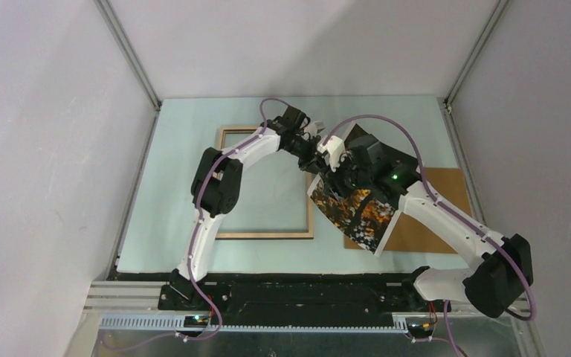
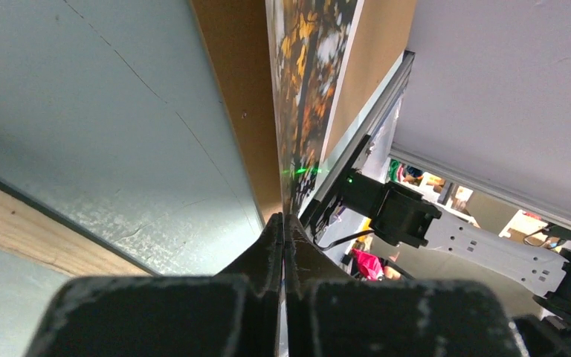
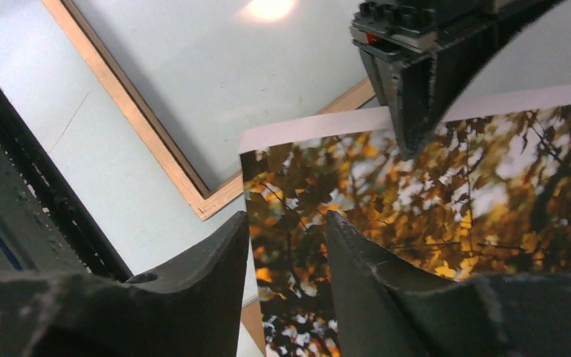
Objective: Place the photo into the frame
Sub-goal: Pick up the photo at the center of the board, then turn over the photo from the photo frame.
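Observation:
The photo (image 1: 360, 212), dark trees with orange leaves, hangs tilted above the table just right of the frame (image 1: 264, 235). The frame lies flat with its light wood side up. My left gripper (image 1: 318, 155) is shut on the photo's upper white border; in the left wrist view its jaws (image 2: 284, 220) pinch the sheet (image 2: 305, 89) edge-on. My right gripper (image 1: 337, 180) stands open at the photo's left edge. In the right wrist view its fingers (image 3: 286, 223) are apart over the print (image 3: 431, 201), with the left gripper (image 3: 415, 89) on the border above and the frame's corner (image 3: 193, 195) to the left.
A plain brown backing board (image 1: 435, 216) lies on the pale green mat (image 1: 193, 149) under and to the right of the photo. It shows beside the sheet in the left wrist view (image 2: 242, 104). White walls and metal rails (image 1: 130, 56) close in the table.

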